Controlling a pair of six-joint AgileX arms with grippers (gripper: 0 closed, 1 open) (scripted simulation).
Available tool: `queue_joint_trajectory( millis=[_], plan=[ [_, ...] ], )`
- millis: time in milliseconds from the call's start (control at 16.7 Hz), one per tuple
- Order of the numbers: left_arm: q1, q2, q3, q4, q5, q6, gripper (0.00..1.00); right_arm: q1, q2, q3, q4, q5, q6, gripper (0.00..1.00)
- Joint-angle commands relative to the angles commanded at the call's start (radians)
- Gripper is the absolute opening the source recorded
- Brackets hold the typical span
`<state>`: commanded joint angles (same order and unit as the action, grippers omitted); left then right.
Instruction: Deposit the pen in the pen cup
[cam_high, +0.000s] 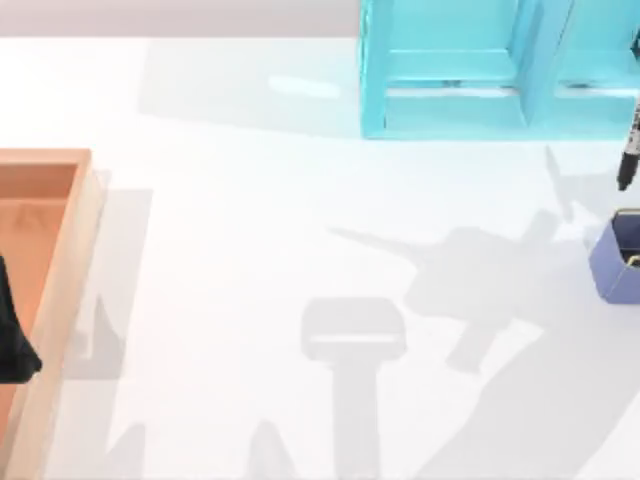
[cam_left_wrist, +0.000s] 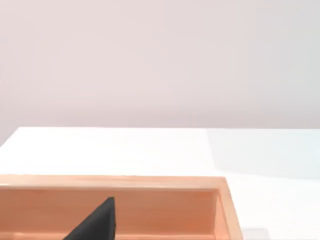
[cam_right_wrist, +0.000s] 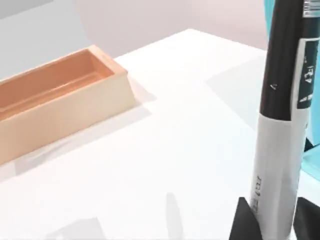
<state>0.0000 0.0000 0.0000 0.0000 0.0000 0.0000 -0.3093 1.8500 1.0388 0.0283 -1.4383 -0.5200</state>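
**Right gripper holds the pen upright near the cup**

The right gripper (cam_right_wrist: 272, 220) has its two dark fingers (cam_right_wrist: 247, 222) closed on the white-grey barrel of the pen (cam_right_wrist: 280, 130), one on each side, the pen standing up between them with its black section above. From above, the pen (cam_high: 629, 150) hangs at the table's right edge, in front of the turquoise shelf unit (cam_high: 470, 80) and just beyond the pen cup (cam_high: 618, 262), not yet over its opening as far as can be judged.

The pen looks light, stiff and smooth-skinned, so it may slip or pivot in a narrow pinch. A hold on the middle barrel, as now, seems soundest; the tapered black end offers less flat surface. The cup is small and likely light too, so a pen lowered off-centre could catch the thin rim and tip it.

The left gripper (cam_high: 15, 335) sits parked over the orange-brown wooden tray (cam_high: 75, 250) at the table's left; only a dark finger tip (cam_left_wrist: 97, 222) shows above the tray, and whether it is open cannot be told.
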Motion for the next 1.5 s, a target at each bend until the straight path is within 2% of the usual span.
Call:
queue_joint_trajectory(
  millis=[180,360,600,660,1140,1380,1500],
  plan=[
    [0.000,0.000,0.000,0.000,0.000,0.000,1.00,-0.121,-0.056,-0.072,0.150,-0.157,-0.039,0.00],
    [0.000,0.000,0.000,0.000,0.000,0.000,1.00,-0.174,-0.090,-0.095,0.210,-0.220,-0.061,0.00],
    [0.000,0.000,0.000,0.000,0.000,0.000,1.00,-0.174,-0.090,-0.095,0.210,-0.220,-0.061,0.00],
    [0.000,0.000,0.000,0.000,0.000,0.000,1.00,-0.166,-0.042,-0.084,0.249,-0.132,-0.055,0.00],
    [0.000,0.000,0.000,0.000,0.000,0.000,1.00,-0.161,-0.084,-0.079,0.123,-0.205,-0.137,0.00],
    [0.000,0.000,0.000,0.000,0.000,0.000,1.00,-0.161,-0.086,-0.079,0.118,-0.209,-0.141,0.00],
    [0.000,0.000,0.000,0.000,0.000,0.000,1.00,-0.161,-0.086,-0.079,0.118,-0.209,-0.141,0.15]
  ],
)
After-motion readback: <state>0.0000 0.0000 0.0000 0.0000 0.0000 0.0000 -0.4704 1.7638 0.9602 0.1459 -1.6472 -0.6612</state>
